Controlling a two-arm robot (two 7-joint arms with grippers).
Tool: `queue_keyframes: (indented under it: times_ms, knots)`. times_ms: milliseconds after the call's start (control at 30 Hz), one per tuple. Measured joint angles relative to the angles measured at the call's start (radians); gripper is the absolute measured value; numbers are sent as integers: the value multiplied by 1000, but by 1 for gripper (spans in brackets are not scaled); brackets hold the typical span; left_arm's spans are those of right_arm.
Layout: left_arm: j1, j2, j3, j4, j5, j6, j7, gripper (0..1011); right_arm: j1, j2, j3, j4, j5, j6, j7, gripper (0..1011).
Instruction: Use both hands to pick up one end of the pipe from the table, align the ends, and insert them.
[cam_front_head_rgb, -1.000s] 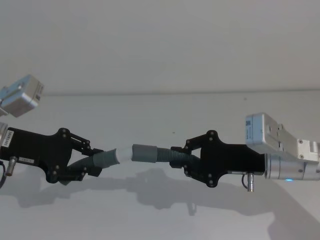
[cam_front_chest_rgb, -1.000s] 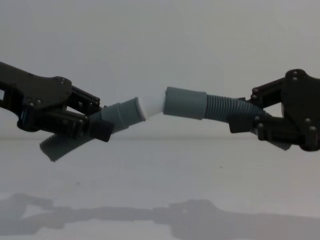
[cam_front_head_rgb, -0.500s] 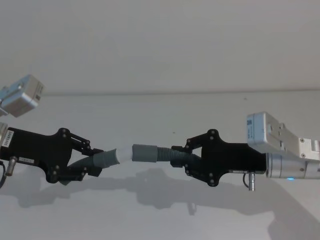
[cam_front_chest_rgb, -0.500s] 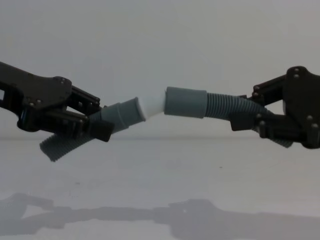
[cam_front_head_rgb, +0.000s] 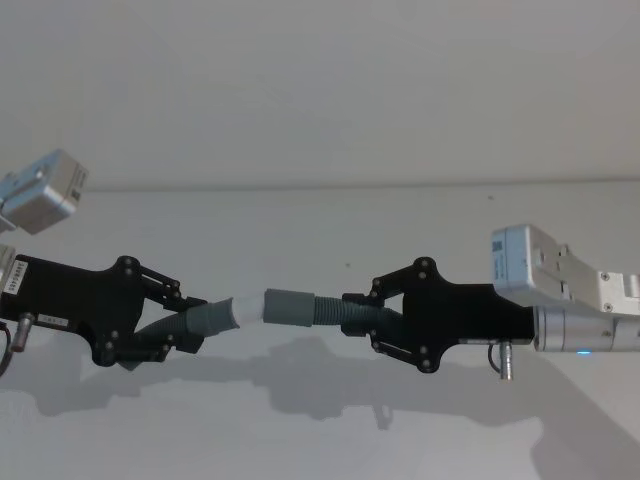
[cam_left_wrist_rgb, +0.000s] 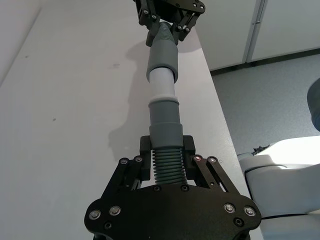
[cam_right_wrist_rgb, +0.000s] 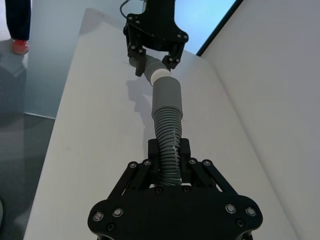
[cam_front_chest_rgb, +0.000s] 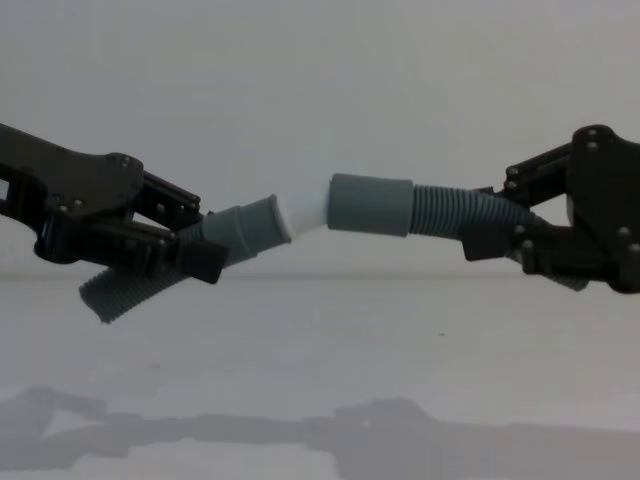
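**2 hose pieces held in the air, tip at the mouth of the socket**

The left gripper (cam_front_head_rgb: 185, 322) comes in from the left side, above the white worktop (cam_front_head_rgb: 320, 215). Its fingers (cam_front_chest_rgb: 200, 262) are closed on the ribbed part of the left hose piece (cam_front_chest_rgb: 235, 232), just behind the smooth grey cuff. The free end of this piece hangs down and outward below the fingers, and the cuff points up toward the middle. At the front of the cuff sits the white tip (cam_front_chest_rgb: 305, 213).

The right gripper (cam_front_head_rgb: 362, 318) reaches in from the right side at nearly the same height. Its fingers (cam_front_chest_rgb: 490, 240) are closed on the ribs of the right hose piece (cam_front_chest_rgb: 445, 212), well behind the wide grey socket (cam_front_chest_rgb: 371, 205), so a stretch of ribbed hose lies between fingers and socket.

In the chest view the white tip touches the mouth of the socket, and most of the tip is visible. The 2 pieces meet at a small angle, not in 1 straight line. Both pieces are clear of the worktop, with their shadows on it below.
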Motion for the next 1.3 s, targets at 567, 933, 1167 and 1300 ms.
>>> queue_keyframes:
  times_ms: [567,933,1167,1300]
  knots:
    - [0,0,0,0,0,0,0,335,47,3,-28,-3,-17,-7,43,204]
    - [0,0,0,0,0,0,0,335,59,-3,-34,0,-23,-12,31,204]
    - [0,0,0,0,0,0,0,335,61,-7,-34,2,-26,-13,18,204]
    - [0,0,0,0,0,0,0,335,62,-8,-33,2,-28,-14,15,203]
